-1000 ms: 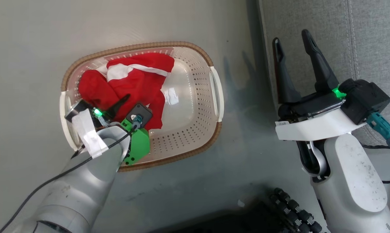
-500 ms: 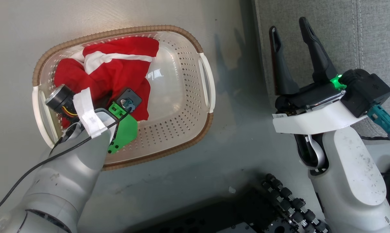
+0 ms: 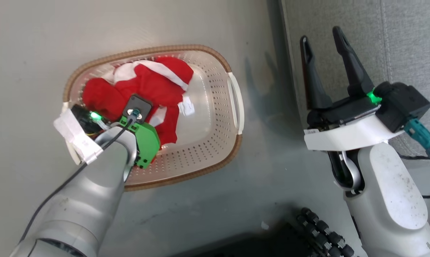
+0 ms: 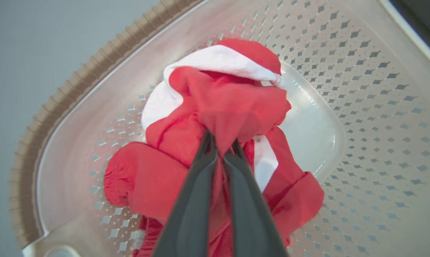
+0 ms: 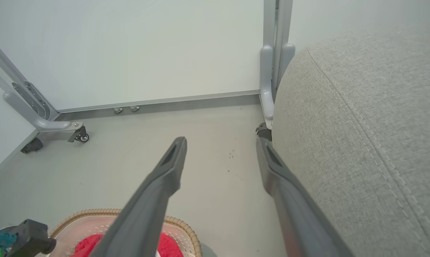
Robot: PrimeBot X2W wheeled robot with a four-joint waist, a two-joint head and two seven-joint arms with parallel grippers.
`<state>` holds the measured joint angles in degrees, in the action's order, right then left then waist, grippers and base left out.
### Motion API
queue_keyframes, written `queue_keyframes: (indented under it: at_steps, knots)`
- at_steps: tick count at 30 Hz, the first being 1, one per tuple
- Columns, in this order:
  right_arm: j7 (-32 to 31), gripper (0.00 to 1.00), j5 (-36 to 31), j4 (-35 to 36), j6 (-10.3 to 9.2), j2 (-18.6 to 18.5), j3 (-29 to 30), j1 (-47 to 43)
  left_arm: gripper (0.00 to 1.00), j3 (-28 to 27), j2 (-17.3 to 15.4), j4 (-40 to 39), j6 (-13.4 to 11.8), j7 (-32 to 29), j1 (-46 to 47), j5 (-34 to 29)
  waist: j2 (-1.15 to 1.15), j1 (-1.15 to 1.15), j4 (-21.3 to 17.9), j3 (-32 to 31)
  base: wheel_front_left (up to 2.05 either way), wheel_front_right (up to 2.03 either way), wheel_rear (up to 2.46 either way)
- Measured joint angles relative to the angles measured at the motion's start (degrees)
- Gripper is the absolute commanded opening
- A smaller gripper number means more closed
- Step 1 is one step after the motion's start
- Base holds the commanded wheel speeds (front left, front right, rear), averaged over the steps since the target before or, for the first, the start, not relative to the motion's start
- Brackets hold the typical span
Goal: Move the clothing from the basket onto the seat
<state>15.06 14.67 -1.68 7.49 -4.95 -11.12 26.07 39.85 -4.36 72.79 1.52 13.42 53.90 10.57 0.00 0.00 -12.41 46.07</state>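
Sitting on the grey floor (image 3: 40, 43), long axis lying left-right in head view: one cream-white perforated plastic basket (image 3: 215, 59) | bunching in its left half: soft bright red white-striped fabric clothing (image 3: 147, 85), garment count unclear | clamping a red fold: left tool (image 4: 220, 141) | gaping apart beside one grey woven upholstered seat (image 3: 408, 43): right tool (image 3: 320, 35)

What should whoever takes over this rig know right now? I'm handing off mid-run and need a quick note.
Left gripper: shut on a fold of the clothing, inside the basket.
Right gripper: open, holding nothing, by the edge of the seat.
Done: the grasp. The clothing lies in the basket, which stands on the floor beside the seat.
Left: lift it out, carry it to the seat, release; then go back for whatever remains.
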Motion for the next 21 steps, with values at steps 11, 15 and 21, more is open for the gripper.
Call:
queue_keyframes:
  at_steps: [11, 15, 21]
  knots:
    - [-0.1, 1.0, -0.8, -2.2, 0.0, -1.2, 2.4, -5.2, 0.0, -1.8, 1.4, -11.9, 1.9, 1.6, -6.9, 4.7, 0.0, -0.01, 4.1, -9.4, 0.0, 0.0, 0.0]
    - [-1.1, 1.0, -1.2, -2.2, 0.0, -1.3, 3.5, -7.7, 0.0, -2.5, 1.5, -18.7, 2.5, 1.6, -11.5, 6.6, 0.0, -0.01, 5.8, -13.3, 0.0, 0.0, 0.0]
    - [-3.0, 1.0, -1.6, -1.4, 0.0, -1.1, 4.7, -11.6, 0.0, -4.6, 1.5, -28.2, 3.0, 1.6, -16.6, 7.7, 0.0, -0.01, 8.1, -19.2, 0.0, 0.0, 0.0]
